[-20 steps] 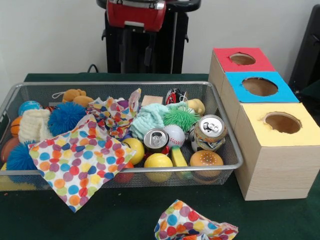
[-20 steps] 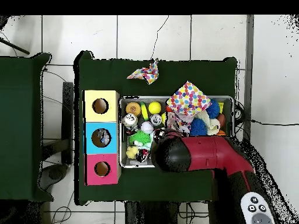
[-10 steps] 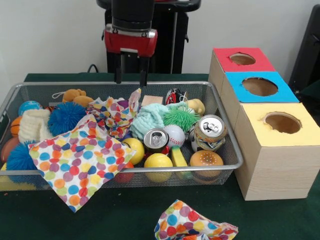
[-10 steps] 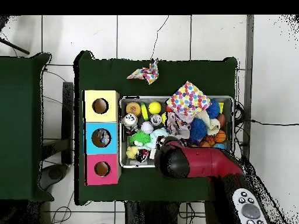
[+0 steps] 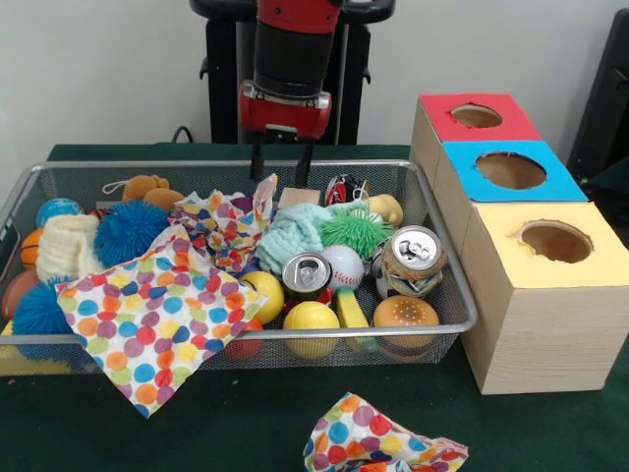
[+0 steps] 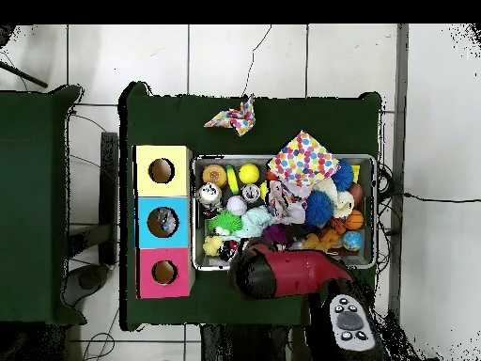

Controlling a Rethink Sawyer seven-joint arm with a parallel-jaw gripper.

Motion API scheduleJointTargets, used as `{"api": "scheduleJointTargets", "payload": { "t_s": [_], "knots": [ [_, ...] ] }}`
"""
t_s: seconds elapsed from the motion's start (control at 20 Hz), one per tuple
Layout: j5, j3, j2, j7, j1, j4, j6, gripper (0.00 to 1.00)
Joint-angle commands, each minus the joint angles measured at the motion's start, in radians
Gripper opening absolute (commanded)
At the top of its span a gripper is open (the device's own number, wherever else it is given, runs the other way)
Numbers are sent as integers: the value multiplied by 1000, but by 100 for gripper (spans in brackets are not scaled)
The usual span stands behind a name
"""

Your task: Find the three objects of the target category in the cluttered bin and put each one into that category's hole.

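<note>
The cluttered bin (image 5: 460,295) is a silver wire-mesh basket full of toys; it also shows in the overhead view (image 6: 374,209). My gripper (image 5: 280,167) hangs over the bin's far rim, just above a small wooden block (image 5: 298,197). Its two fingers are apart and hold nothing. In the overhead view the red arm (image 6: 277,273) covers the gripper. Three boxes with round holes stand beside the bin: red (image 5: 516,126), blue (image 5: 555,185) and yellow (image 5: 600,267).
In the bin lie two cans (image 5: 307,273) (image 5: 413,258), a baseball (image 5: 344,264), yellow balls (image 5: 311,320), a burger toy (image 5: 405,315), a green spiky ball (image 5: 354,231), a mint cloth (image 5: 293,231) and blue spiky balls (image 5: 128,231). A dotted cloth (image 5: 147,315) hangs over the front rim. Another dotted cloth (image 5: 378,442) lies on the table.
In the front view my gripper has come down from the top edge to the bin's far rim. Nothing in the bin has moved.
</note>
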Motion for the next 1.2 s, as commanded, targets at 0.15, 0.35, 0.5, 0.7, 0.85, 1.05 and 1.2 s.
{"api": "scheduleJointTargets", "payload": {
  "t_s": [0.15,0.35,0.5,0.7,0.85,1.05,1.2],
  "knots": [
    [72,-126,168,259,58,-13,-187,100],
    [116,-165,224,269,101,-19,-259,100],
    [142,-171,245,255,107,-12,-294,100],
    [132,-140,240,205,73,0,-330,100],
    [136,-151,266,205,78,-5,-404,100],
    [149,-171,298,187,116,-38,-444,100],
    [173,-172,282,181,127,-44,-410,100]
  ]
}}
